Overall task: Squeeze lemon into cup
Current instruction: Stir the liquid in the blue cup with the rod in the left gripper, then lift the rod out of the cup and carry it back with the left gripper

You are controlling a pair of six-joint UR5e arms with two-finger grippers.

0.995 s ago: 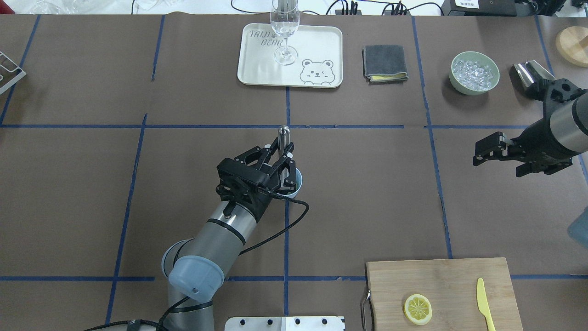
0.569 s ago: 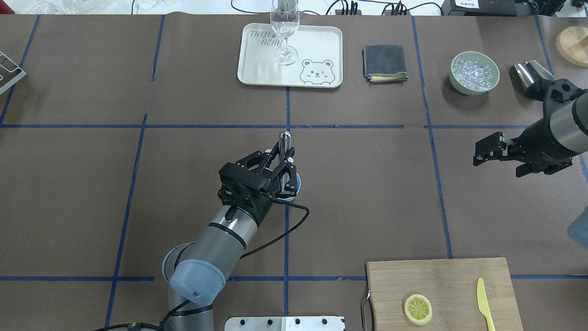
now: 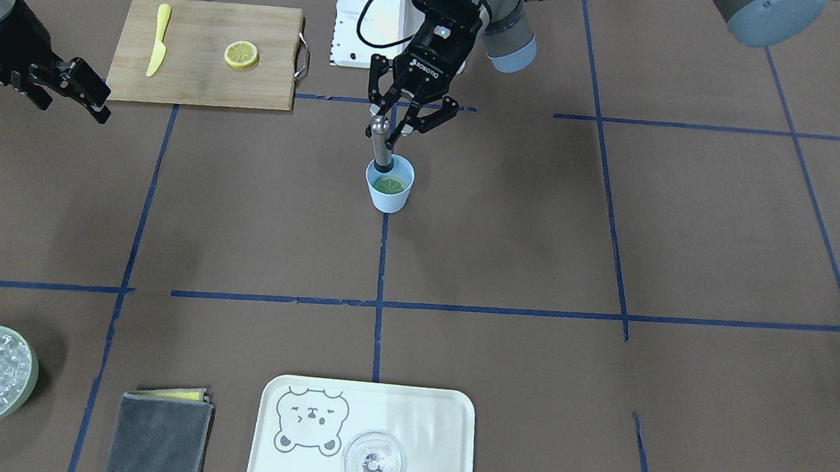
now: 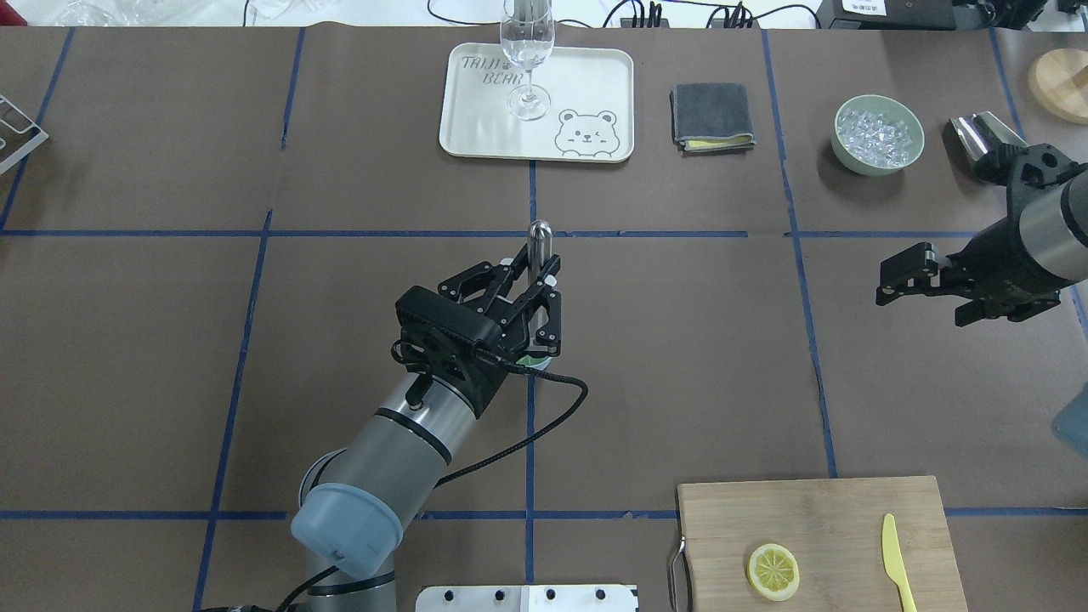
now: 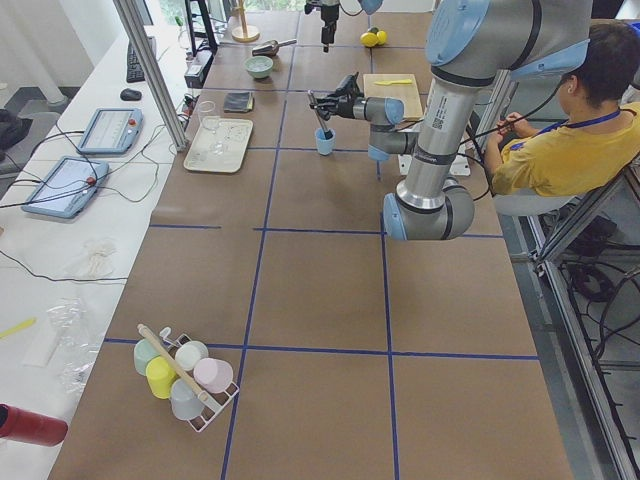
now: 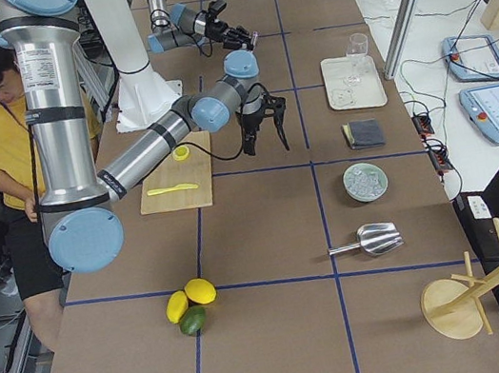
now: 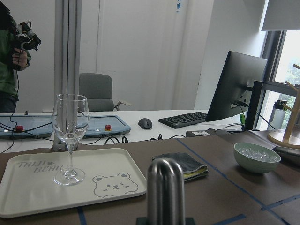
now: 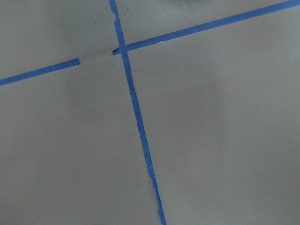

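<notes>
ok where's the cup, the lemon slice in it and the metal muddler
cup (image 3: 391, 200), front-facing view, on its outer wall
lemon slice (image 3: 389, 184), front-facing view, on its face inside the cup
metal muddler (image 3: 378, 145), front-facing view, on its silver shaft above the cup

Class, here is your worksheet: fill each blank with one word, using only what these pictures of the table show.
The left gripper holds a metal muddler whose lower end is in the light-blue ____.
One lemon slice lies on the cutting board beside the yellow ____.
The wine glass stands on the bear-printed ____.
The right gripper is empty and ____.
Missing words: cup; knife; tray; open.
</notes>
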